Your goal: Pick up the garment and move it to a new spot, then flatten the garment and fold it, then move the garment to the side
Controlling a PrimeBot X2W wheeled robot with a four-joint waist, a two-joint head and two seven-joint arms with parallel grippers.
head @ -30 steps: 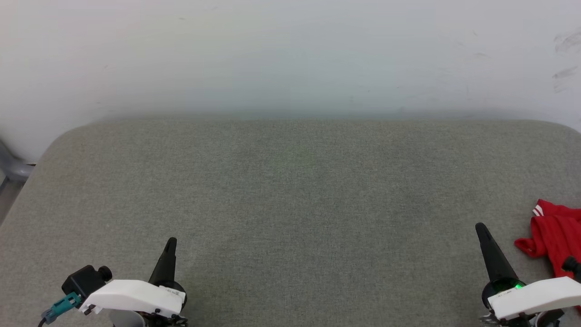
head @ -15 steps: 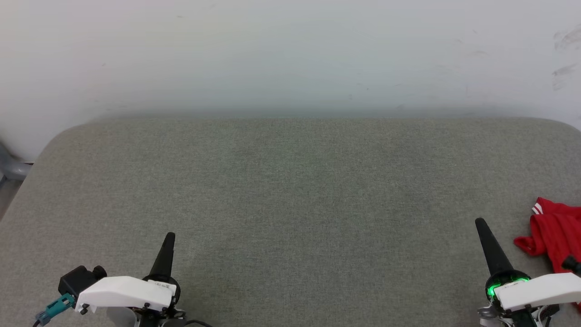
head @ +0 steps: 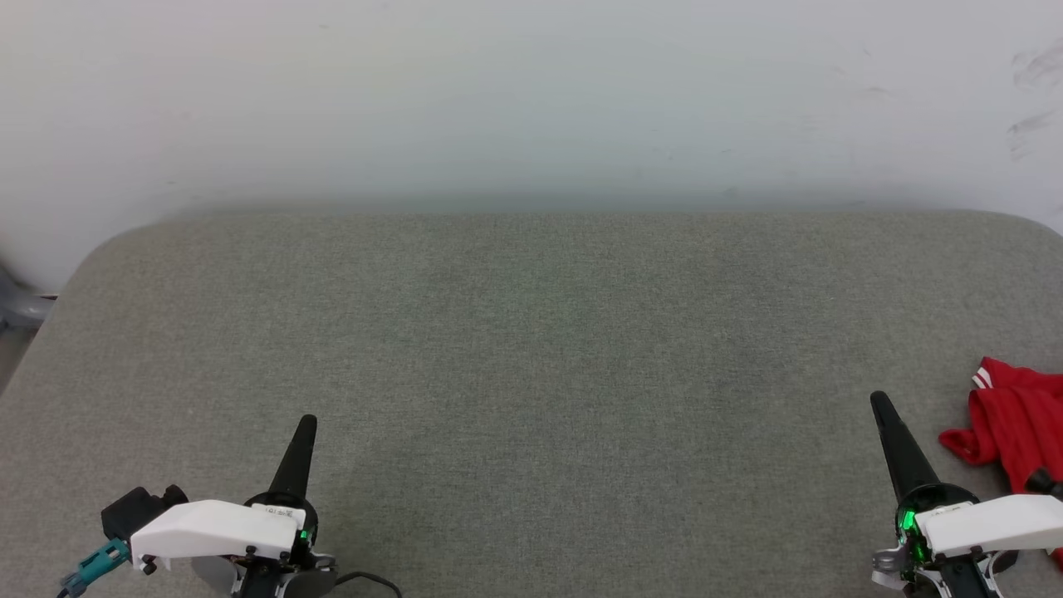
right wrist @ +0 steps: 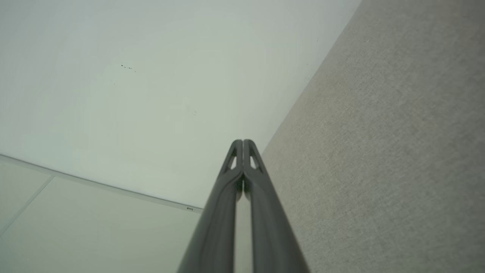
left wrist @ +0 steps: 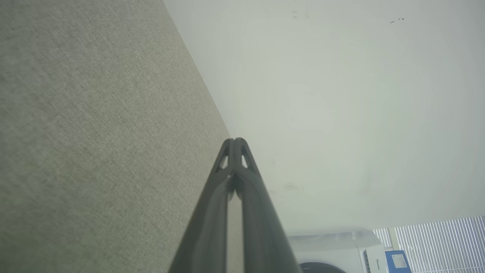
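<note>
Your left tool (head: pixel 306 422) is fully closed: its two dark fingers meet in one point and grip nothing. It sits low at the lower left of the head view. Its white wrist housing (head: pixel 212 527) lies almost level, and the fingers point away from you toward the wall (head: pixel 531 100), leaning slightly inward. The left wrist view shows the fingertips pressed together above bare cloth.

Your right tool (head: pixel 877 400) mirrors it at the lower right. It is also closed tight and empty, with its fingers aimed at the wall and tilted a little toward the middle. A green light (head: pixel 907 523) glows at the base of the fingers, beside the white housing.

Both tools hang over the near edge of the grey cloth-covered table (head: pixel 531 349), well apart from each other.

The garment (head: pixel 1009 423) lies crumpled on the table at the right edge of the head view. It is just beside your right tool on its outer side, and the fingers are clear of it. It is red, with a bit of red-and-white striped trim (head: pixel 984 382) at its upper left corner. The right wrist housing covers its lower part.
</note>
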